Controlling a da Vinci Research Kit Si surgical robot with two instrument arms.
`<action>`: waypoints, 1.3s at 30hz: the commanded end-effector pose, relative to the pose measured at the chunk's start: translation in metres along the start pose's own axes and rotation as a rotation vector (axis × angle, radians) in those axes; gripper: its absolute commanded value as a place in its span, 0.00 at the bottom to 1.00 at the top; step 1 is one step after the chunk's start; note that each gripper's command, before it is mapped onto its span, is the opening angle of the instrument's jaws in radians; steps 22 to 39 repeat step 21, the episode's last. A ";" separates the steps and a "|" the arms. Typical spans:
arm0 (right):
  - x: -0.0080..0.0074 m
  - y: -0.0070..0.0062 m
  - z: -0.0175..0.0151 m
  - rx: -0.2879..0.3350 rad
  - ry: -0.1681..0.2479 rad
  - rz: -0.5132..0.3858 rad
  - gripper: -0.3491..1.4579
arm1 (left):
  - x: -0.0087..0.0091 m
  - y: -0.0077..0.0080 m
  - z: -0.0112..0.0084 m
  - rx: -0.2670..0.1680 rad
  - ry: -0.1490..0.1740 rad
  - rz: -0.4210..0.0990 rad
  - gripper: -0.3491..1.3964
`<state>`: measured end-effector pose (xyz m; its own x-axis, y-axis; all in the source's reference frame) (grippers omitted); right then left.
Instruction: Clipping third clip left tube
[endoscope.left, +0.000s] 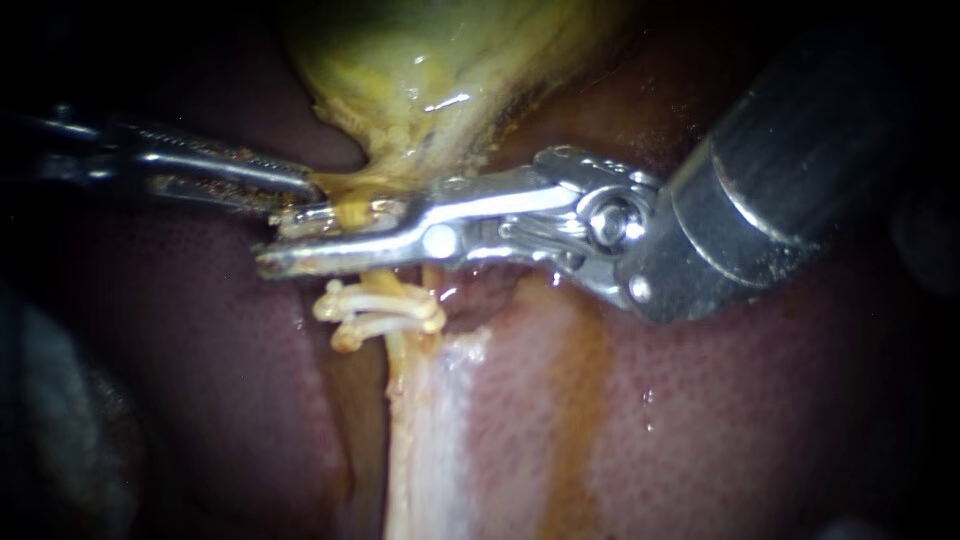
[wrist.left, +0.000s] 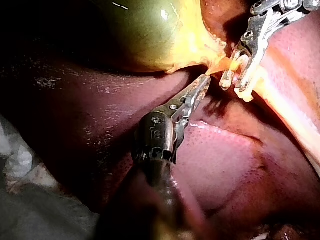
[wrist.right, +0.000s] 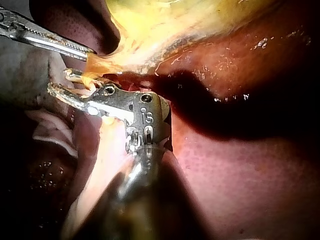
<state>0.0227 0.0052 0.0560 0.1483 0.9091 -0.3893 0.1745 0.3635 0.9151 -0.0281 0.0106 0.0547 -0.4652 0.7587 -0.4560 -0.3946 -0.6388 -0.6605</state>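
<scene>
The yellow-green gallbladder (endoscope.left: 430, 60) hangs at the top, narrowing to a thin yellow tube (endoscope.left: 396, 365) that runs down over the liver (endoscope.left: 760, 420). Two pale clips (endoscope.left: 375, 312) sit across this tube. Just above them my right instrument (endoscope.left: 272, 243) comes in from the right, its jaws open with a narrow gap and the tube passing between them. In the right wrist view the same jaws (wrist.right: 59, 81) straddle the orange strand. My left instrument (endoscope.left: 305, 190) enters from the left, shut on tissue at the gallbladder's neck (wrist.left: 212, 62), right above the right jaws.
A pale whitish band of tissue (endoscope.left: 440, 430) runs down beside the tube. Dark red liver lies on both sides. The right instrument's thick shaft (endoscope.left: 790, 170) fills the upper right. In the left wrist view grey-white drape (wrist.left: 20, 200) lies behind the left shaft.
</scene>
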 end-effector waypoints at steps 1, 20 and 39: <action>-0.0002 0.0001 0.0000 0.001 -0.001 0.009 0.16 | 0.0000 0.0000 0.0000 0.000 0.000 0.000 0.00; -0.0006 0.0003 -0.0011 0.004 -0.006 0.025 0.00 | 0.0000 0.0000 0.0000 0.000 0.000 0.000 0.00; -0.0006 0.0004 -0.0011 0.004 -0.006 0.025 0.00 | 0.0000 0.0000 0.0000 0.000 0.000 0.000 0.00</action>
